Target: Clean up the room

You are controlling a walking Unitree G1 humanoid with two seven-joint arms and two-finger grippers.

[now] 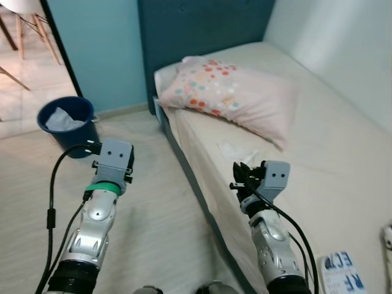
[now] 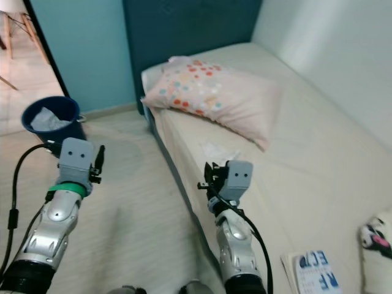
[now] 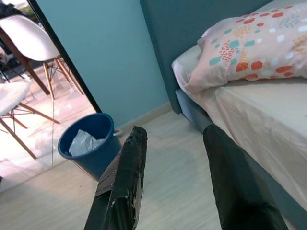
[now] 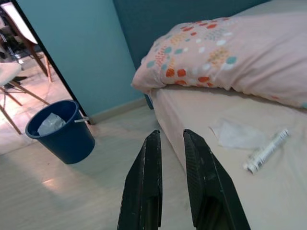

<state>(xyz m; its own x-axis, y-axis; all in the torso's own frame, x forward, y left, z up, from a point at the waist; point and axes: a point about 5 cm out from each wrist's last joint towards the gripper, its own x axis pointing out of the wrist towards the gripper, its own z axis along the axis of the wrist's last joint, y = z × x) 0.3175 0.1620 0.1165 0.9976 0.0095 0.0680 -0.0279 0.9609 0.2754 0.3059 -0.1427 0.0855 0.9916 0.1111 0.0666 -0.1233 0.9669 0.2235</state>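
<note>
Far left on the floor: blue bin [image 1: 66, 125] by the teal wall, white crumpled paper already inside, so some rubbish appears dealt with. Left gripper [image 3: 175, 158] is raised over the floor between bin and bed, fingers apart, holding nothing. Right gripper [image 4: 173, 158] hovers at the near edge of the bed [image 1: 343, 153], fingers close together with a narrow gap, nothing between them. Ahead of it on the mattress: crumpled tissue [image 4: 235, 134] and, just beside it, a small white tube [image 4: 266, 151], both below the spotted pillow [image 1: 236, 98]. Far right, near corner of the bed: a blue-and-white booklet [image 1: 343, 272]. Judgement: cleanup early to midway; tissue and tube not yet collected, booklet possibly also pending.
</note>
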